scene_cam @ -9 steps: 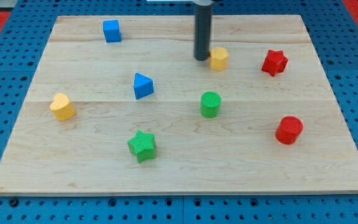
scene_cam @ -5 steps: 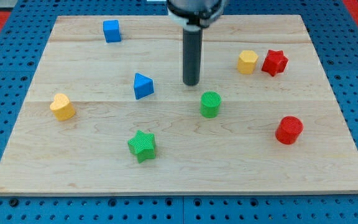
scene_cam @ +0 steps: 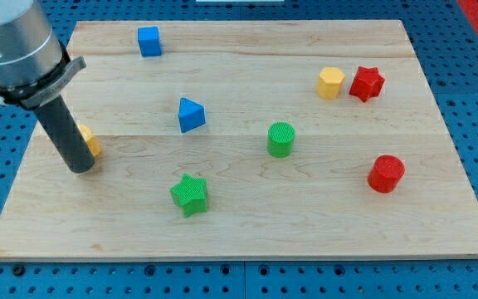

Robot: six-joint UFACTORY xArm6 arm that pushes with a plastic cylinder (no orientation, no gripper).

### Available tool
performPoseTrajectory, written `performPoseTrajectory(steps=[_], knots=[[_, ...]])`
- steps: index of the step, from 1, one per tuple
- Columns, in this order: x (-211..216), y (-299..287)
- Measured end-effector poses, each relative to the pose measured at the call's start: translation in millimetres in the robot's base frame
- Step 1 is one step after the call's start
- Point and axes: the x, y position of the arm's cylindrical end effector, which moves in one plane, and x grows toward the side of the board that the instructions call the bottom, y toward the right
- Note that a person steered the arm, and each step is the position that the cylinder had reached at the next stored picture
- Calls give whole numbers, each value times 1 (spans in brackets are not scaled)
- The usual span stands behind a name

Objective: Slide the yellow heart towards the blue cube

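The yellow heart (scene_cam: 90, 140) lies near the board's left edge, mostly hidden behind my dark rod. My tip (scene_cam: 80, 168) rests on the board just below and left of the heart, close against it. The blue cube (scene_cam: 148, 41) sits near the view's top left, well above and to the right of the heart. A blue triangular block (scene_cam: 191, 115) lies between them, to the right of the straight line from heart to cube.
A green star (scene_cam: 190, 194) lies at the bottom centre and a green cylinder (scene_cam: 280, 139) in the middle. A yellow hexagonal block (scene_cam: 330, 83) and a red star (scene_cam: 366, 83) sit at the right, a red cylinder (scene_cam: 386, 174) lower right. The wooden board (scene_cam: 239, 241) lies on blue pegboard.
My tip has swept from beside the yellow hexagonal block, through the board's middle, down and left to the yellow heart. The hexagonal block was pushed right, next to the red star.
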Motion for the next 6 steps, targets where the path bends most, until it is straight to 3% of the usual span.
performPoseTrajectory(steps=[2,4,6], knots=[[-51,0],[-61,-37],[-113,11]])
